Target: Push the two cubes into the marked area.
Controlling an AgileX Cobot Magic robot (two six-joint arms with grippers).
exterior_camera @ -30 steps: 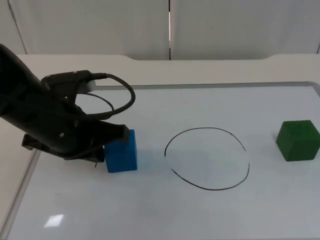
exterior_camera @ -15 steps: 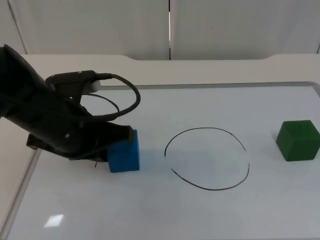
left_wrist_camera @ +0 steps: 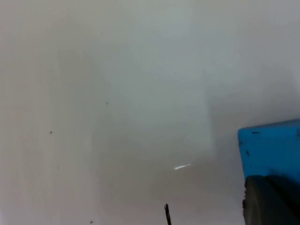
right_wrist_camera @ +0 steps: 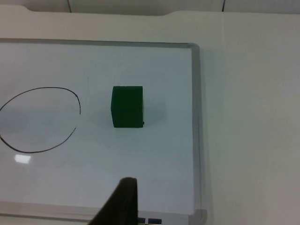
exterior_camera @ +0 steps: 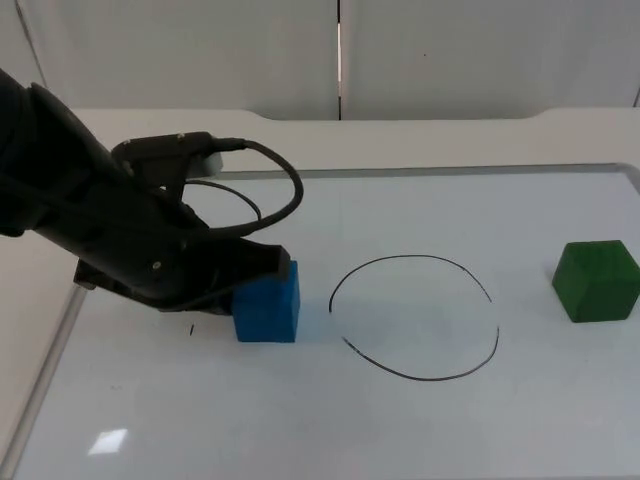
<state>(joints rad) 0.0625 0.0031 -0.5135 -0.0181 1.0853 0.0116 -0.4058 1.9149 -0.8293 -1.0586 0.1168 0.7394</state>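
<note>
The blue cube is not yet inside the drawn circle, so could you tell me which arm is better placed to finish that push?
Left. Its end effector is against the blue cube, just outside the circle.

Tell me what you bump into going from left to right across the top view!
Left pincer → blue cube → black drawn circle → green cube. The left pincer presses against the blue cube's left side, all on the whiteboard.
</note>
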